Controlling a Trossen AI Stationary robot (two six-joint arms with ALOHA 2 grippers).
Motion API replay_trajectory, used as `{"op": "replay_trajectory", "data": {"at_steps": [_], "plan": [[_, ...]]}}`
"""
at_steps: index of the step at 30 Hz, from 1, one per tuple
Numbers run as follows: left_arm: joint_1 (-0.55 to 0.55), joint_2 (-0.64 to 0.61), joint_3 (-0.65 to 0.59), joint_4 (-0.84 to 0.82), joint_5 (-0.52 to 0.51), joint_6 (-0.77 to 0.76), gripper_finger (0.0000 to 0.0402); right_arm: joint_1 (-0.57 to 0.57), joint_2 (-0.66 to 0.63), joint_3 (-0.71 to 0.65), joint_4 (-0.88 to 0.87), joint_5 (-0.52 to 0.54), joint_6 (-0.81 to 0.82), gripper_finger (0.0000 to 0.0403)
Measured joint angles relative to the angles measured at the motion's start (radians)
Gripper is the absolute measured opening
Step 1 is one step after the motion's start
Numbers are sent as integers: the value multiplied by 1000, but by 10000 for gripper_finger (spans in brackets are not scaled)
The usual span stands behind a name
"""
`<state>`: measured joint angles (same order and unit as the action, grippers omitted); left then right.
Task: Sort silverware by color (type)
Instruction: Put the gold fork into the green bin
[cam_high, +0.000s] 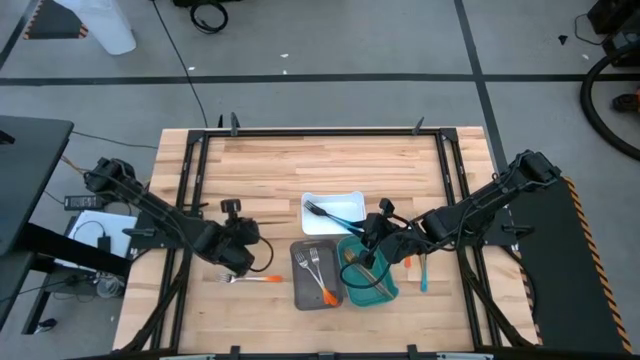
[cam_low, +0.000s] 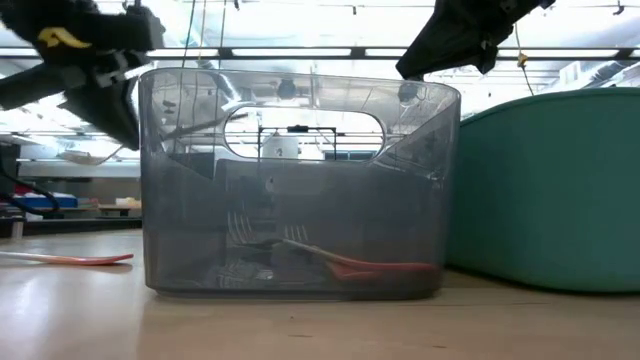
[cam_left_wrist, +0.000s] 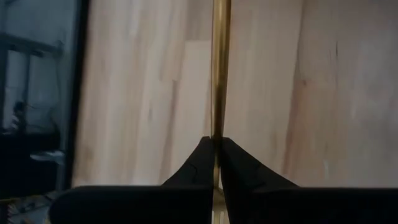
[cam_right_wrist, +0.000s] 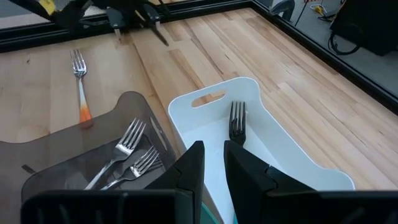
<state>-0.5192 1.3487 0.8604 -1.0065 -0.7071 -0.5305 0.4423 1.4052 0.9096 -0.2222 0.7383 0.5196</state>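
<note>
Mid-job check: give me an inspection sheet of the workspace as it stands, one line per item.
Surface: pale wooden table in a black frame.
Job's things: white tray holds a dark fork; clear grey tray holds two orange-handled forks; teal tray holds cutlery, kind unclear; an orange-handled fork and a blue-handled piece lie loose on the wood.
Clutter: nothing seen.
Grippers: left gripper shut on a gold-bronze metal handle; right gripper over the trays, holding nothing visible.
Cables: black cable on the floor.
Surroundings: grey floor, taped lines.
</note>
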Motion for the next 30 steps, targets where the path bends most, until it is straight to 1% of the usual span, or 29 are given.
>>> {"op": "replay_trajectory", "data": {"at_steps": [9, 17, 25, 28, 30], "plan": [[52, 9, 80, 17, -90, 186, 17, 0, 0, 0, 0, 0, 0, 73], [81, 128, 179, 36, -138, 362, 17, 0, 0, 0, -3, 0, -1, 73], [85, 224, 270, 40, -216, 522, 17, 0, 0, 0, 7, 0, 9, 73], [85, 235, 286, 53, -260, 620, 17, -10, 0, 1, 58, -4, 1, 73], [87, 236, 293, 76, -298, 692, 17, -25, 0, 1, 99, -34, -25, 73]]}}
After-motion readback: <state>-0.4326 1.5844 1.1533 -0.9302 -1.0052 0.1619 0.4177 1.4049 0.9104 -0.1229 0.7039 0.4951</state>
